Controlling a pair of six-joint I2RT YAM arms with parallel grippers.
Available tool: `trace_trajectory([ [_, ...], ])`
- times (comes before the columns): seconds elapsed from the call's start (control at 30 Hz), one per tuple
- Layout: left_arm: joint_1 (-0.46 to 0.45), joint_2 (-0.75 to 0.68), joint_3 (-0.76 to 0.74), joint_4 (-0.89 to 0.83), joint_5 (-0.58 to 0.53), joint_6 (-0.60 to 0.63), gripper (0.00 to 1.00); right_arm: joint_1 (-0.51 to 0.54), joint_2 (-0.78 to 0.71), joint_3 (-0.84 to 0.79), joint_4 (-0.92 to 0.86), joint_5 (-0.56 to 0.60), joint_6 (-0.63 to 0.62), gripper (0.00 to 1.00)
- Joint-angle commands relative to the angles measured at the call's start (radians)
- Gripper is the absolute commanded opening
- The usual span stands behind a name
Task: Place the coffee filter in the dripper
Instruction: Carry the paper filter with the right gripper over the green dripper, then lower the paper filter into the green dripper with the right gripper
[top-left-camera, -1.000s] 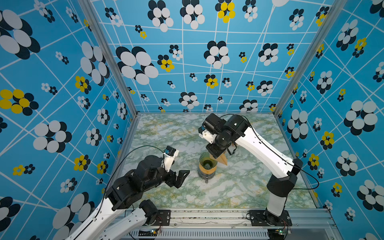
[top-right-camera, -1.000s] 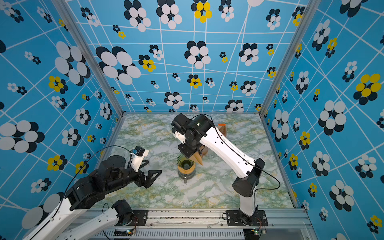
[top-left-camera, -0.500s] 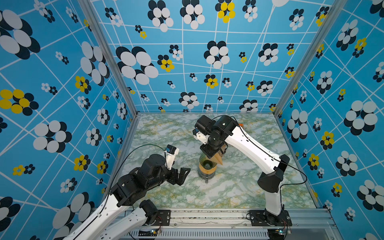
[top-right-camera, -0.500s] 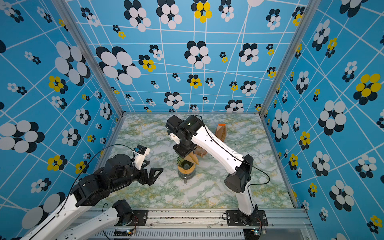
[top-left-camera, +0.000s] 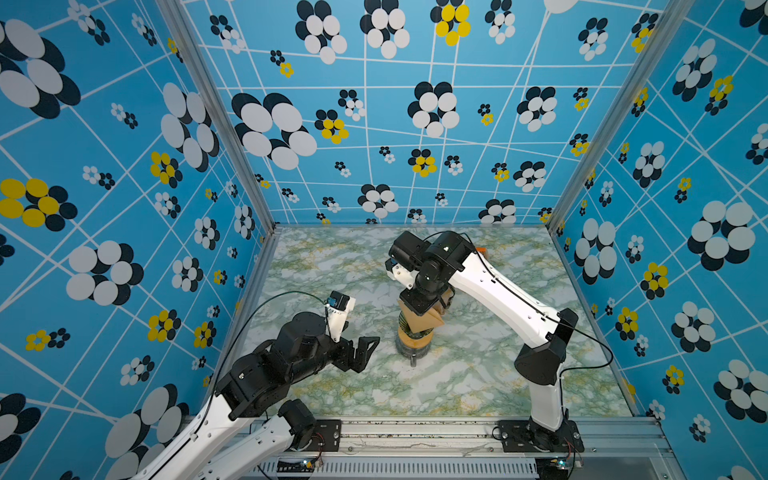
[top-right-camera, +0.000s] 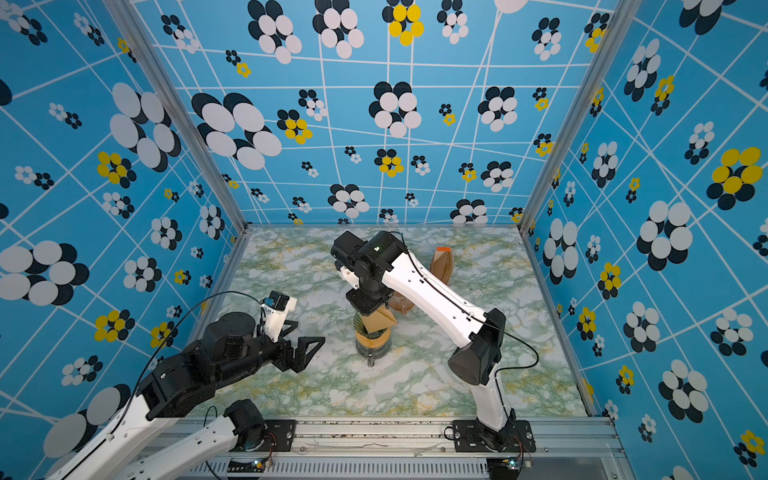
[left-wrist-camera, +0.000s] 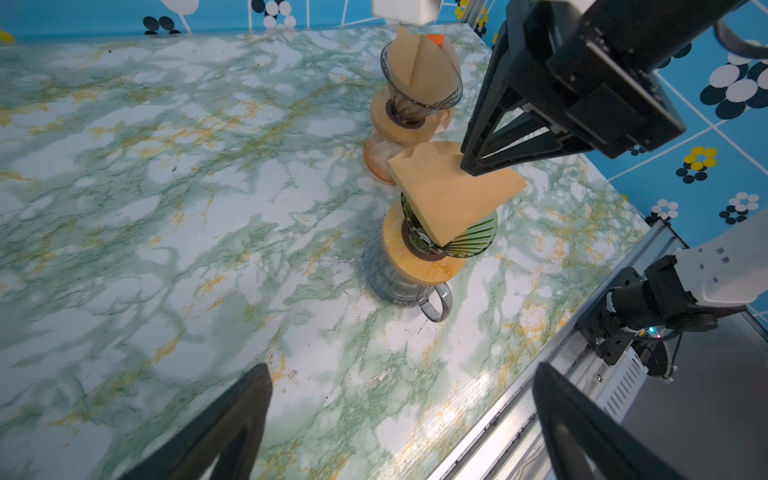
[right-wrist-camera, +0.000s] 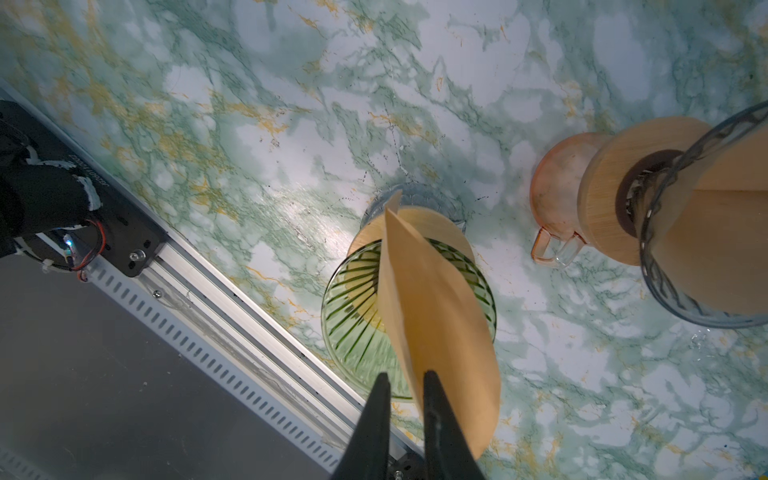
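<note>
Right fingers (right-wrist-camera: 380, 399) are standing a sliver apart with the edge of the filter (right-wrist-camera: 436, 311) running between them; you cannot tell whether they are gripping it. Folded flat, the filter is leaning across the mouth of the green dripper (right-wrist-camera: 353, 316), and whether its point is sitting inside the glass is hard to make out. In both top views your right arm is hiding its top edge. Left fingers (left-wrist-camera: 249, 399) are hanging wide apart, holding nothing, well clear of the dripper. A second dripper (left-wrist-camera: 415, 91) is standing near, toward the back wall, and open counter (left-wrist-camera: 166, 208) is lying toward your left arm.
</note>
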Motion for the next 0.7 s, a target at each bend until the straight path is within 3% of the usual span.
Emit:
trace_trajectory([
  [0.0,-0.006,0.023,0.023,-0.015,-0.031,-0.021,0.99,0.005,-0.002,-0.016,-0.006,0.001,0.003,0.19],
  [0.2,-0.007,0.051,0.042,-0.003,0.005,-0.052,0.99,0.005,-0.065,-0.043,0.041,-0.028,0.013,0.21],
  [0.43,-0.01,0.067,0.021,0.091,0.093,-0.112,0.99,-0.002,-0.217,-0.188,0.171,-0.054,0.044,0.22],
  [0.67,-0.021,0.107,0.02,0.115,0.092,-0.114,0.99,-0.057,-0.355,-0.364,0.301,-0.099,0.051,0.06],
])
